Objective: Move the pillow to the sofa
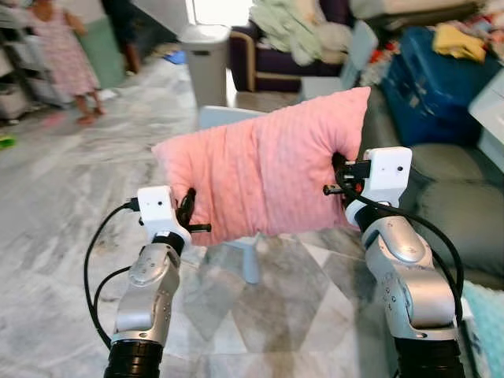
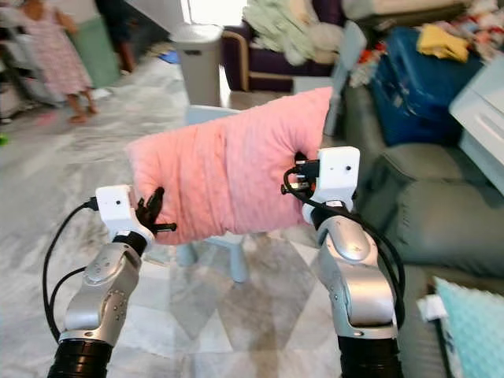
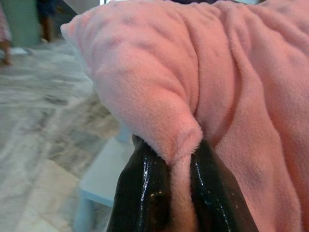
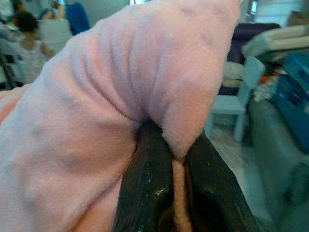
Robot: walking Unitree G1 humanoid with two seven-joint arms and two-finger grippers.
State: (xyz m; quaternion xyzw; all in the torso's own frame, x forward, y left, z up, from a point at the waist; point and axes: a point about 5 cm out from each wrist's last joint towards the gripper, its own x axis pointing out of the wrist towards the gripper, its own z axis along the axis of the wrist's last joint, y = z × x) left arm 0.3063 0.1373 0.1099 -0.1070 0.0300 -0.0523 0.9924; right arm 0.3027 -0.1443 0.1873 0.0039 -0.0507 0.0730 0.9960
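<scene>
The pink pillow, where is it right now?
In the head views, the pink pillow hangs mid-air ahead, pinched between the left gripper and right gripper, above a small pale chair, the grey sofa to the right.

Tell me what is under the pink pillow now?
Under the pillow, held up by the left gripper and right gripper, stands a pale blue chair on the marble floor. The pillow covers part of the chair.

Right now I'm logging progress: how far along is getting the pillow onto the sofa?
Picked up: the pink pillow is in the air, pinched at its ends by the left gripper and right gripper. In hand: carrying it over the marble floor. Left: setting it on the grey sofa to the robot's right.
</scene>
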